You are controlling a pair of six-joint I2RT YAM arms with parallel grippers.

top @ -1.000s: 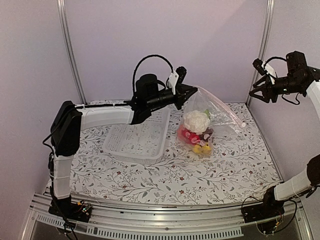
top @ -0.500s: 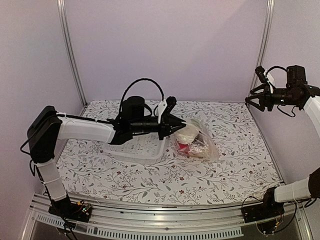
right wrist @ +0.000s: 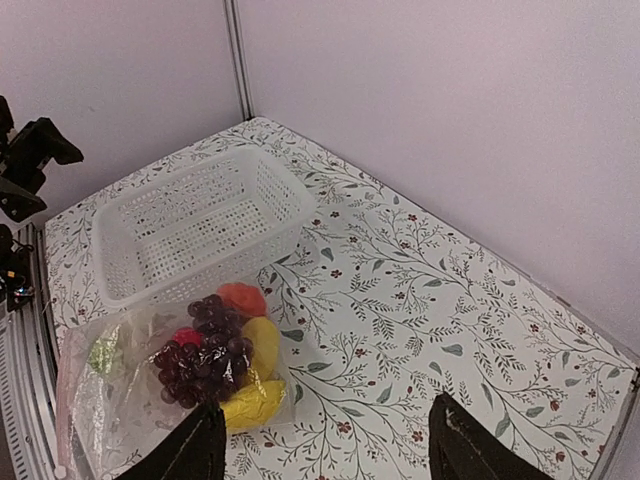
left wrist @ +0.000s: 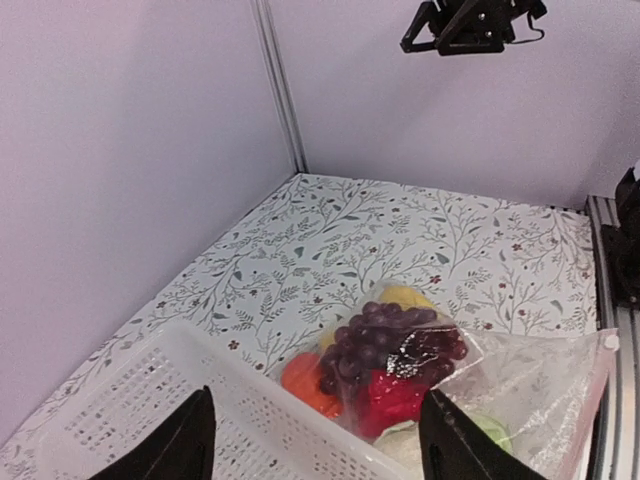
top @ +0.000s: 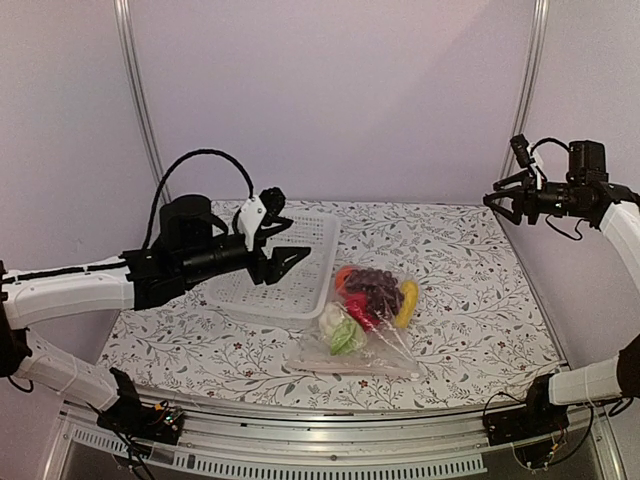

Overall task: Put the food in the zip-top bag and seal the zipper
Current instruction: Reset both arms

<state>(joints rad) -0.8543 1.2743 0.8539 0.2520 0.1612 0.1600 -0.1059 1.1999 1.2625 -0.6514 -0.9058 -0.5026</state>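
Observation:
The zip-top bag (top: 362, 330) lies flat on the table, right of the basket, with the food inside: purple grapes (top: 376, 285), an orange piece (top: 344, 275), yellow pieces (top: 408, 300), red fruit (top: 360, 312) and white cauliflower (top: 333, 322). The zipper (top: 350, 368) runs along the bag's near edge; I cannot tell whether it is pressed shut. My left gripper (top: 292, 262) hovers open over the basket, left of the bag, holding nothing. My right gripper (top: 500, 200) hangs open high at the back right, far from the bag. The left wrist view shows the grapes (left wrist: 392, 340) between my open fingers.
A white slotted basket (top: 300, 300) sits empty at the table's centre left, its right rim touching the bag. Metal frame posts (top: 138, 100) rise at the back corners. Flowered tablecloth (top: 470, 300) lies bare right of the bag.
My left gripper opened, let go of the bag and drew back to the left. The bag dropped and now lies flat nearer the front. The right gripper opened wider and barely moved.

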